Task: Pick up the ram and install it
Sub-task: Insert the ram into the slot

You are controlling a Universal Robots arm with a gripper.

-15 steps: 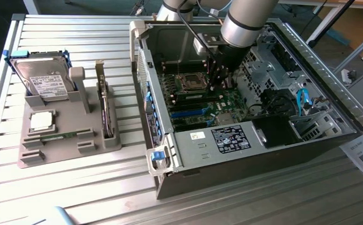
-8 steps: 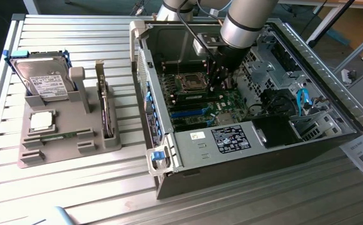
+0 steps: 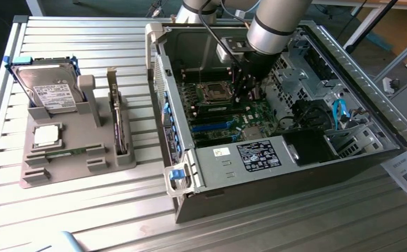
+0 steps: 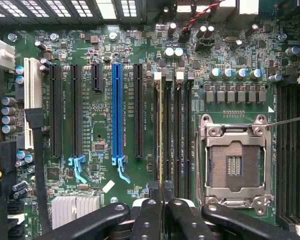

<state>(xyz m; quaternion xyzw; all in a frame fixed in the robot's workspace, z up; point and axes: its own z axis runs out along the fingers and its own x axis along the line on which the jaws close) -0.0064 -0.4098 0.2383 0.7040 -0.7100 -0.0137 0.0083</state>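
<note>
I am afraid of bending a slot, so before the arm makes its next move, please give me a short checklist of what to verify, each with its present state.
1. Ram gripped by the fingers: ok, they are shut on its thin edge.
2. Ram parallel to the memory slots: ok, it runs along them.
3. Ram fully seated in its slot: cannot tell, as it shows edge-on.
4. White slot latches open: cannot tell.
5. Processor socket clear of the fingers: ok, it lies beside them, apart.
</note>
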